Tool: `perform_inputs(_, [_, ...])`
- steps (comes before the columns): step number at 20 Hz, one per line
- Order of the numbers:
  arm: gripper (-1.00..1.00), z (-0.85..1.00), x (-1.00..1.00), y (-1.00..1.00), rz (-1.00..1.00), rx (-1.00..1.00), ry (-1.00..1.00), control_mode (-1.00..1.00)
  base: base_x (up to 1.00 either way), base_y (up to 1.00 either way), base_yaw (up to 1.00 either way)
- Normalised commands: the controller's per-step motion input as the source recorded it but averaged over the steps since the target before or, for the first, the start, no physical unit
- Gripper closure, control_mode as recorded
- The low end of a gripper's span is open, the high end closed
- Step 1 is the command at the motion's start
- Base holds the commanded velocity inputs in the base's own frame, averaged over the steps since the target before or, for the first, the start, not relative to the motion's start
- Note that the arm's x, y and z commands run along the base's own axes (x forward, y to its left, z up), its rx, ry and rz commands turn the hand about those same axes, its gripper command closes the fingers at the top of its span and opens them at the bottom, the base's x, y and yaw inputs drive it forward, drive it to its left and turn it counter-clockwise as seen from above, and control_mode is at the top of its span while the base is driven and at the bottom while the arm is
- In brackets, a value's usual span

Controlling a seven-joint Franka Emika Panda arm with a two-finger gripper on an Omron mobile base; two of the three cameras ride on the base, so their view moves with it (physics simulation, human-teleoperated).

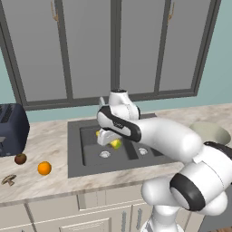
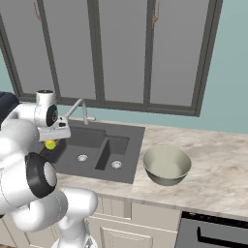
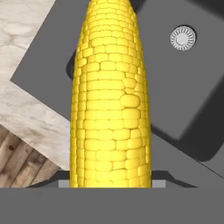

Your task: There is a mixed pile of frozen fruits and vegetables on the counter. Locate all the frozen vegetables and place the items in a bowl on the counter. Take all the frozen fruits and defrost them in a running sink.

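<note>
While the counter (image 1: 54, 140) is seen stretching across the whole workspace, no part of the task can yet be judged complete. The sink (image 1: 90, 149) sits in the middle of the worktop with both basins bare; no water can be made out at the faucet (image 2: 80, 110), so the tap has probably yet to be turned on. The bowl (image 2: 166, 164) stands on the stone just right of the sink, and nothing is seen inside it. The gripper (image 1: 113, 140) hangs above the large basin, clamped on the corn cob (image 3: 111, 100), whose yellow kernels run up the middle of the hand view; this vegetable is judged to be in transit toward the bowl, well apart from it for now. Left of the sink, near the toaster (image 1: 11, 129), three foods lie untouched on the counter: the orange ball (image 1: 44, 168), the dark brown fruit (image 1: 20, 158) and the mushroom (image 1: 8, 180). Two fruits and one vegetable therefore remain.
</note>
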Motion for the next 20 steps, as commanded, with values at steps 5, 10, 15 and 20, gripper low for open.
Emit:
perform_inputs(5, [1.0, 0.04, -0.03, -0.35, -0.01, -0.02, -0.04, -1.0, 0.0, 0.0, 0.0])
perform_inputs(10, [1.0, 0.0, 0.05, -0.34, -0.12, -0.06, 0.02, -1.0, 0.0, 0.0, 0.0])
perform_inputs(15, [1.0, 0.05, 0.1, -0.2, -0.17, -0.06, 0.06, -1.0, 0.0, 0.0, 0.0])
perform_inputs(20, [1.0, 0.05, 0.09, -0.19, -0.18, -0.06, 0.05, -1.0, 0.0, 0.0, 0.0])
